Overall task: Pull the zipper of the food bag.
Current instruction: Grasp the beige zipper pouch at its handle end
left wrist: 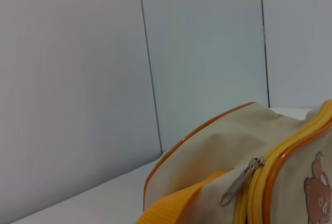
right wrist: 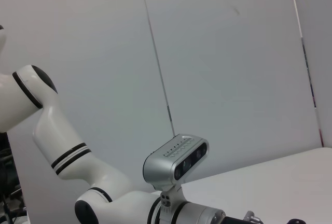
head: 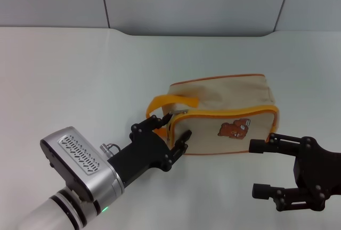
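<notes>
The food bag (head: 224, 99) is beige with orange piping and a brown bear print (head: 234, 129); it lies on the white table right of centre. Its orange loop handle (head: 169, 102) is at its left end. The zipper's silvery pull tab (head: 179, 113) sits at the left end of the orange-trimmed edge. My left gripper (head: 171, 129) is open at that end, one finger just beside the tab, the other against the bag's front face. The left wrist view shows the bag (left wrist: 218, 146), the tab (left wrist: 238, 180) hanging and the handle (left wrist: 176, 207). My right gripper (head: 259, 169) is open, just in front of the bag's right corner.
The white table (head: 80, 81) runs back to a grey panelled wall (head: 186, 1). The right wrist view shows my left arm's silver wrist housing (right wrist: 176, 159) and white links (right wrist: 57, 136) against the wall.
</notes>
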Available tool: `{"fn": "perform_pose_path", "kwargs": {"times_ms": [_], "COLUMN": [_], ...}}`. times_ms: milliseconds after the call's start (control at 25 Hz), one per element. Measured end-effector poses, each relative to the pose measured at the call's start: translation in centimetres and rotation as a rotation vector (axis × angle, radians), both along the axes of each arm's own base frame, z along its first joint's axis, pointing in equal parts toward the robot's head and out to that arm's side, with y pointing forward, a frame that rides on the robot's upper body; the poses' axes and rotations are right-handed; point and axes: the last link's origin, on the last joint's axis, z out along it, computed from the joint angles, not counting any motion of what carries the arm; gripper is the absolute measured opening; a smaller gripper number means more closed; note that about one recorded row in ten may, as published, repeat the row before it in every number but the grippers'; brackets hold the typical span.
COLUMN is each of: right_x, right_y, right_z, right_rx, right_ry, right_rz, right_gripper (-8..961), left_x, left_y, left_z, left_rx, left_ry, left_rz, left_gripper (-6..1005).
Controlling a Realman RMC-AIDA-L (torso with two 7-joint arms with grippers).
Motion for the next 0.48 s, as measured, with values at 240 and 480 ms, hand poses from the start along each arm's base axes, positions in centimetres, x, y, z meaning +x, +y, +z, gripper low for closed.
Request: {"fn": "perform_pose_path", "kwargs": {"times_ms": [240, 480], "right_x": [-0.07, -0.10], "right_y": [0.03, 0.09], "right_z": [-0.07, -0.10], "right_rx": [0.000, 0.002], "right_ry": [0.001, 0.001], "right_rz": [0.001, 0.000], "right_gripper": [825, 825], "left_x": [0.04, 0.27], "left_y": [-0.20, -0.40], "left_z": [-0.05, -0.02], "left_rx": [-0.003, -0.003], "left_ry": [0.002, -0.008], "left_rz": [-0.012, -0.028], "left_gripper": [521, 473]}}
